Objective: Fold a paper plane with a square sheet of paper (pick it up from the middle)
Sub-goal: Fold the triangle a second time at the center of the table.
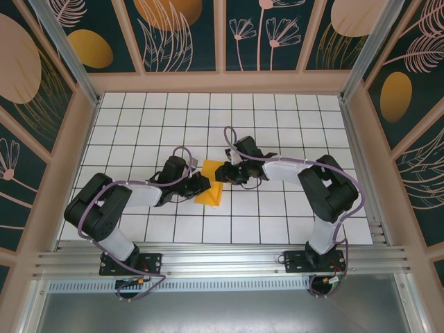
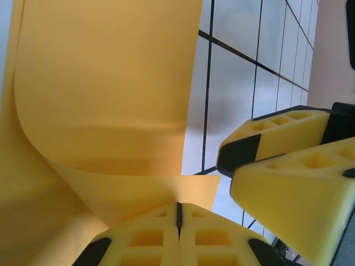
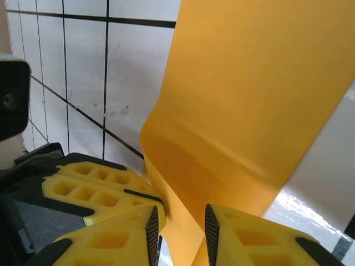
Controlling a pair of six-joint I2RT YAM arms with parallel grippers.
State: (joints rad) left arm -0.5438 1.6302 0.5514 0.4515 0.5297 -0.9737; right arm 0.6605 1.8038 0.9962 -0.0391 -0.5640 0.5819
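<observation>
The square sheet of paper (image 1: 210,187) is orange-yellow and lies folded and curled on the white grid table between the two arms. My left gripper (image 1: 205,182) comes in from the left. Its jaws (image 2: 178,213) are shut on the sheet's near edge, and the paper (image 2: 111,83) curves up and away above them. My right gripper (image 1: 225,173) comes in from the right. Its jaws (image 3: 182,233) stand apart with the bent sheet (image 3: 249,83) passing through the gap. The two grippers are almost touching: the right fingers (image 2: 288,177) show beside the left jaws, and the left fingers (image 3: 94,185) beside the right jaws.
The tiled table (image 1: 277,118) is boxed in by wooden-framed patterned walls at the left (image 1: 76,139), back and right. An aluminium rail (image 1: 222,260) carrying both arm bases runs along the near edge.
</observation>
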